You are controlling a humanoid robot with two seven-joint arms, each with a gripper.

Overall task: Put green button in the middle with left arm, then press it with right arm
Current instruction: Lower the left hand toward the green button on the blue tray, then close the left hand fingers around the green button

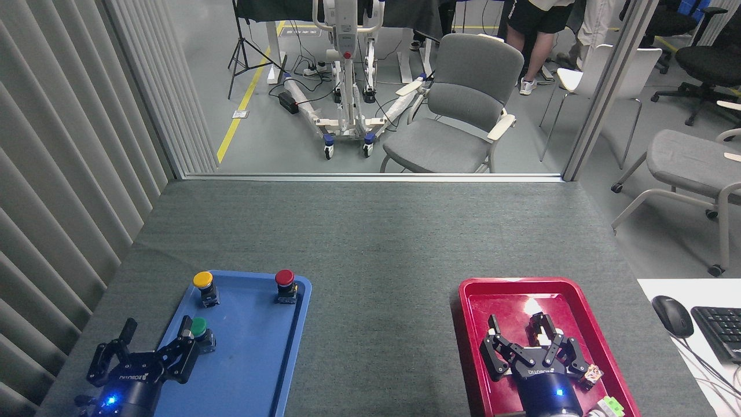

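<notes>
While spread open beside green button (198, 327), left gripper (151, 353) grips nothing, could topple it; right gripper (529, 340) open, empty.

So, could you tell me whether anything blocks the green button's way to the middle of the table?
Only the blue tray's raised rim lies between the green button and the bare middle; nothing else does.

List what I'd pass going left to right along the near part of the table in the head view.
Left end effector → green button on the blue tray → red button → bare grey tabletop → red tray → right end effector → mouse → keyboard.
</notes>
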